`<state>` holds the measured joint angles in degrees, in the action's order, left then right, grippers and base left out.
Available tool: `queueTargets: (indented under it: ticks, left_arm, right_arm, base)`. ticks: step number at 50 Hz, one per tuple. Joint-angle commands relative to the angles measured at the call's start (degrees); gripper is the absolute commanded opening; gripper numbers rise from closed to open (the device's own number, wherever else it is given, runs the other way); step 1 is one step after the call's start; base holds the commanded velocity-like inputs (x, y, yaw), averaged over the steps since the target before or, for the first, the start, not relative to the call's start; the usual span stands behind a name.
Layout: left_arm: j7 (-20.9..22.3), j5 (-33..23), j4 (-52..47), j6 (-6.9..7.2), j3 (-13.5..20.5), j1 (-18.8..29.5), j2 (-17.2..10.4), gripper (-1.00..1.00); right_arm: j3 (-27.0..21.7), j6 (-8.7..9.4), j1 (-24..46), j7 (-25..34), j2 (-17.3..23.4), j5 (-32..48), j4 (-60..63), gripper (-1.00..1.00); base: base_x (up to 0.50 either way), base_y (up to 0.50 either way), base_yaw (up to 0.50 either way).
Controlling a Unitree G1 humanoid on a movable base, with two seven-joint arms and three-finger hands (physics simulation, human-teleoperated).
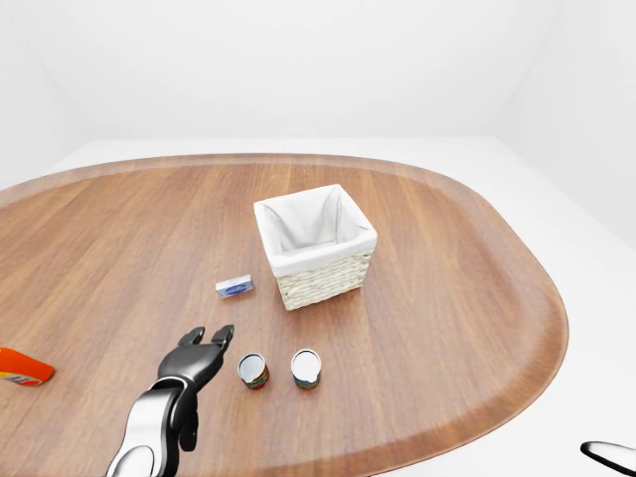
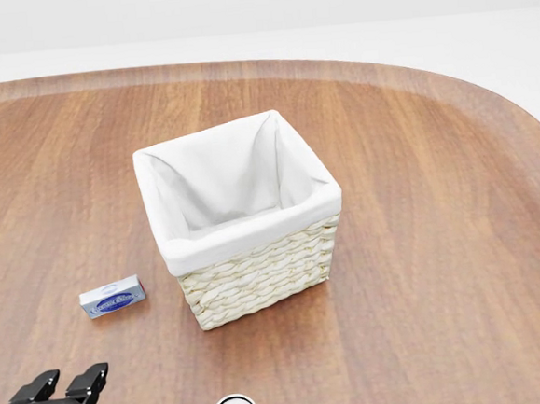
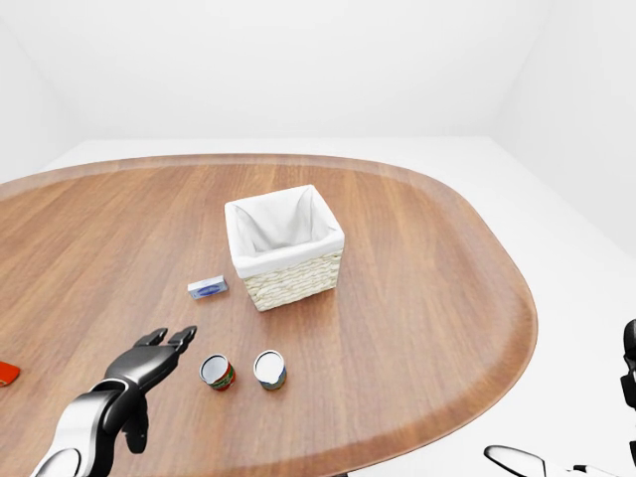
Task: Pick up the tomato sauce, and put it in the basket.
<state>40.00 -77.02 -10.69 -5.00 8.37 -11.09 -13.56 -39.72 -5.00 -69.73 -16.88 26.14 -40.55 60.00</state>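
The tomato sauce is a small can with a red label (image 1: 253,372), upright on the wooden table (image 1: 447,298), low in the left-eye view. The basket (image 1: 315,245), wicker with a white cloth lining, stands above the cans, apart from them. My left hand (image 1: 211,336) is open and empty, fingers spread just left of the red can, not touching it. It also shows at the head view's bottom left (image 2: 71,379). A dark part at the right-eye view's right edge (image 3: 629,373) may be my right hand.
A second can with a blue and white label (image 1: 306,369) stands just right of the red can. A small blue box (image 1: 235,287) lies left of the basket. An orange-red item (image 1: 22,368) lies at the far left. The table's rounded edge runs along the far side and round the right.
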Motion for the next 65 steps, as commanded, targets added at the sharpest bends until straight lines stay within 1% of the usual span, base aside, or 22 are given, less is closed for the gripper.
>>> queueTargets:
  ticks: [1, 4, 9, 15, 17, 24, 28, 36, 41, 45, 49, 62, 65]
  left_arm:
    - [0.0, -3.0, 2.2, 0.00, -2.9, 0.0, 0.7, 1.00]
    - [0.0, -4.1, 2.2, 0.00, -4.0, -0.4, 0.9, 1.00]
    - [-1.4, -6.0, 3.6, 0.00, -5.8, -0.3, 0.8, 1.00]
    - [-1.5, -6.4, 3.4, 0.00, -7.3, -0.5, 1.0, 1.00]
    - [-2.1, -6.9, 4.2, 0.00, -7.7, -0.1, 1.0, 1.00]
    - [-1.6, -6.4, 3.1, 0.00, -8.4, -0.8, 0.8, 1.00]
    - [-2.5, -7.1, 3.8, 0.00, -8.8, -0.6, 0.7, 1.00]
    - [-1.6, -6.8, 3.1, 0.00, -9.9, -0.6, 1.5, 1.00]
    - [-0.2, -5.5, 3.4, 0.00, -10.5, 1.4, 2.4, 1.00]
    - [-0.4, -5.3, 5.9, 0.00, -11.0, 4.2, 2.8, 1.00]
    - [-0.6, -5.1, 7.2, 0.00, -11.8, 5.7, 3.0, 1.00]
    - [-2.7, -6.1, 11.5, 0.00, -14.3, 8.0, 3.2, 1.00]
    - [-4.6, -6.9, 13.9, 0.00, -14.8, 8.4, 3.1, 1.00]
  right_arm:
    - [0.4, 0.00, 1.0, 0.6, -0.8, 0.5, 0.0, 1.00]
    - [0.8, 0.00, 1.6, 0.6, -0.9, 1.0, 0.0, 1.00]
    - [0.5, 0.00, 1.3, 0.6, -0.8, 0.6, 0.0, 1.00]
    - [0.6, 0.00, 1.6, 0.8, -1.0, 0.7, 0.0, 1.00]
    - [0.4, 0.00, 1.5, 1.0, -1.2, 0.4, 0.0, 1.00]
    - [0.2, 0.00, 0.8, 0.4, -0.6, 0.2, 0.0, 1.00]
    - [0.0, 0.00, 0.8, 0.2, -0.3, 0.1, 0.0, 1.00]
    - [-0.5, 0.00, 0.7, 0.5, -0.3, -0.5, 0.0, 1.00]
    - [0.0, 0.00, 1.0, 0.8, -0.8, -0.2, 0.0, 1.00]
    - [-0.2, 0.00, 0.6, 0.9, -0.8, -0.3, 0.0, 1.00]
    - [-0.2, 0.00, 0.9, 1.1, -1.0, -0.4, 0.0, 1.00]
    - [0.3, 0.00, 1.6, 1.8, -1.9, 0.0, 0.0, 1.00]
    - [0.7, 0.00, 2.1, 1.9, -2.0, 0.4, 0.0, 1.00]
  base:
    - [0.00, 0.00, 0.00]
    - [0.00, 0.00, 0.00]
    - [0.00, 0.00, 0.00]
    - [0.00, 0.00, 0.00]
    - [0.00, 0.00, 0.00]
    - [0.00, 0.00, 0.00]
    - [0.00, 0.00, 0.00]
    - [0.00, 0.00, 0.00]
    - [0.00, 0.00, 0.00]
    - [0.00, 0.00, 0.00]
    - [0.00, 0.00, 0.00]
    - [0.00, 0.00, 0.00]
    - [0.00, 0.00, 0.00]
